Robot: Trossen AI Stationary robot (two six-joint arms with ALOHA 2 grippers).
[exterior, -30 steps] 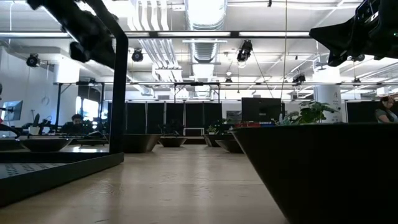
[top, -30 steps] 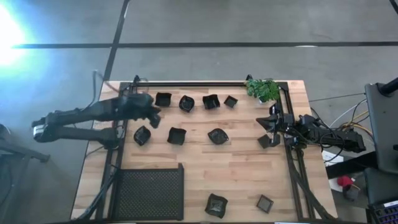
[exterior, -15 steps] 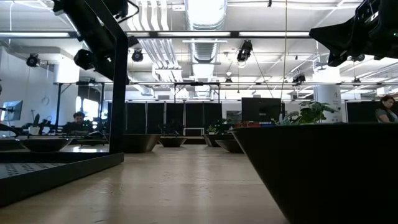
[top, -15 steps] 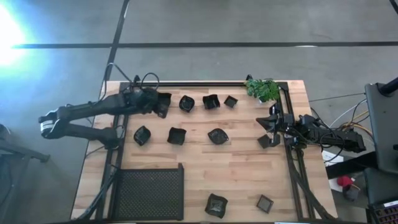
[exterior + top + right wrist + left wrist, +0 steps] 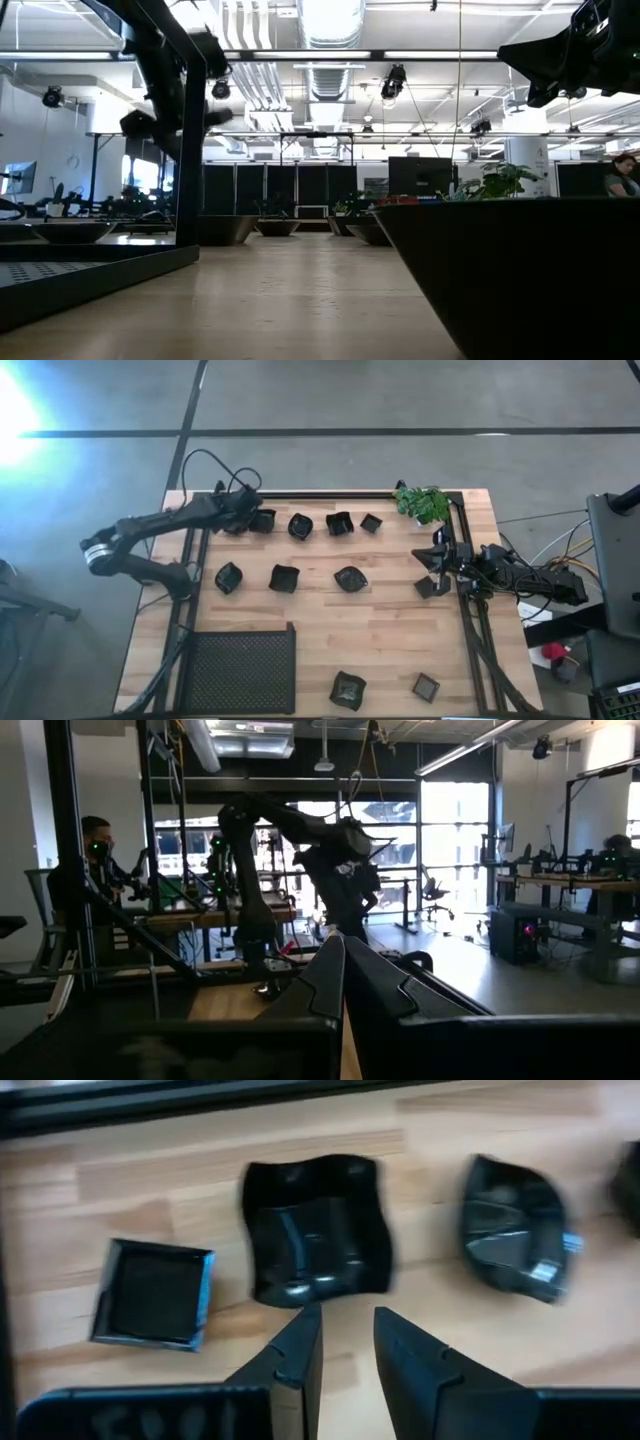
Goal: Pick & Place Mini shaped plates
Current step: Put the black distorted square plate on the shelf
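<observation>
At the table's far-left corner, left gripper [image 5: 345, 1342] hangs slightly open, empty, lined up on wavy plate [image 5: 316, 1240]; right gripper [image 5: 437, 560] parked shut.

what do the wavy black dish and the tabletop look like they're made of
Wavy black dish: probably glazed ceramic or glossy plastic, judging by its sharp light reflections. Tabletop: light wood, matte, with visible plank seams and grain.

Robotics lab/workshop: exposed ceiling ducts [image 5: 325, 40], rows of workbenches w/ monitors [image 5: 420, 175], concrete floor [image 5: 350, 395].
</observation>
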